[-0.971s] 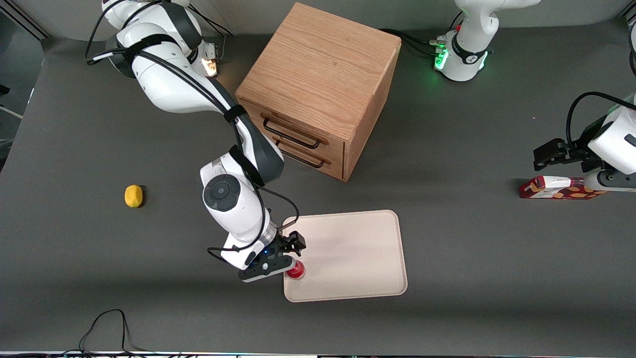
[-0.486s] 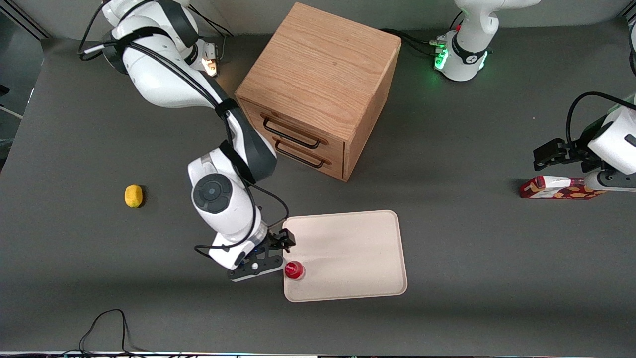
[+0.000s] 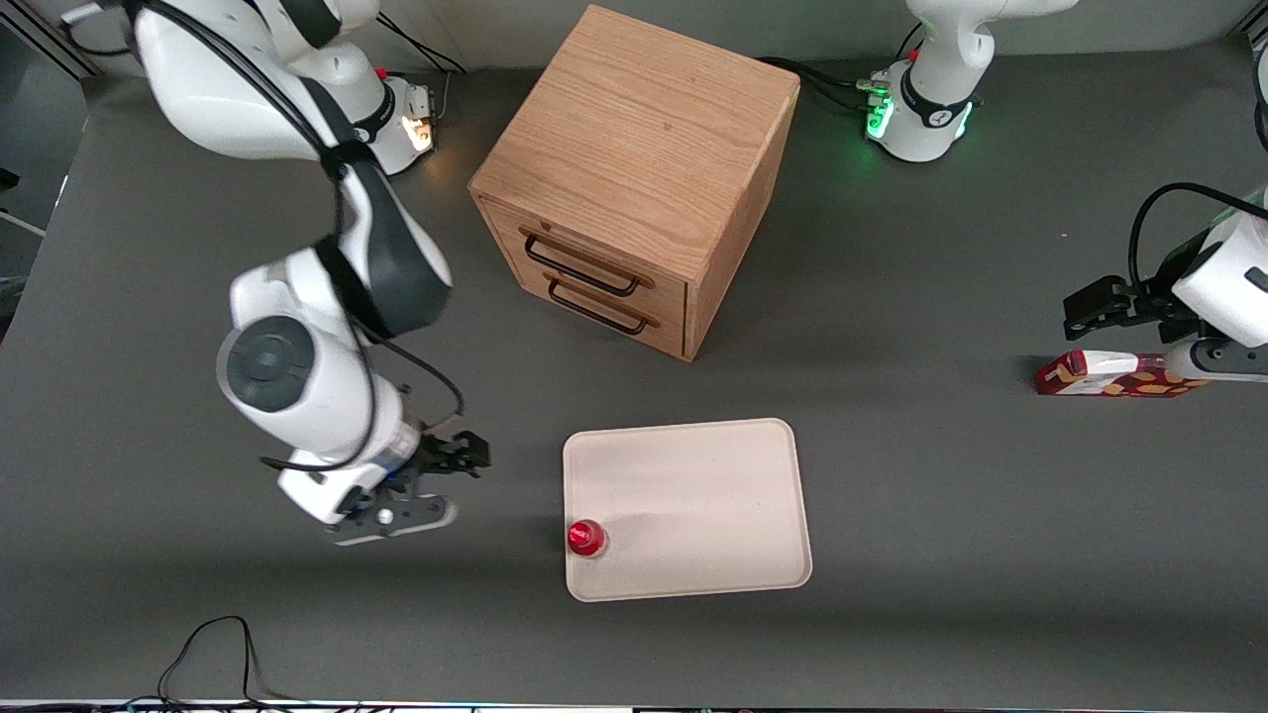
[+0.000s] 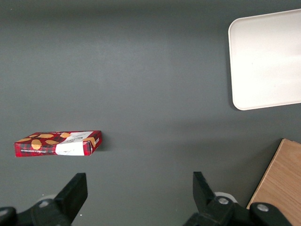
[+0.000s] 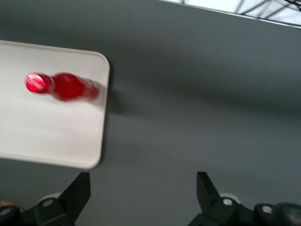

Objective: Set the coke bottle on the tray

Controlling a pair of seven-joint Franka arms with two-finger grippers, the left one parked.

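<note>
Red-capped small coke bottle (image 3: 586, 538) stands upright on the cream-white rectangular tray (image 3: 693, 505), near its corner toward the working arm. The black two-finger claw (image 3: 448, 482), spread and empty, hangs above the grey surface (image 3: 892, 495), apart from the tray.

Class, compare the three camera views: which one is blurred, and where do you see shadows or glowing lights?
Right wrist view: motion-blurred, the coke bottle smeared on the tray, with the open claw apart from it. Front view: sharp, the wooden cabinet casting a soft shadow on the table, a green light glowing at one arm base. Left wrist view: sharp, evenly lit.
</note>
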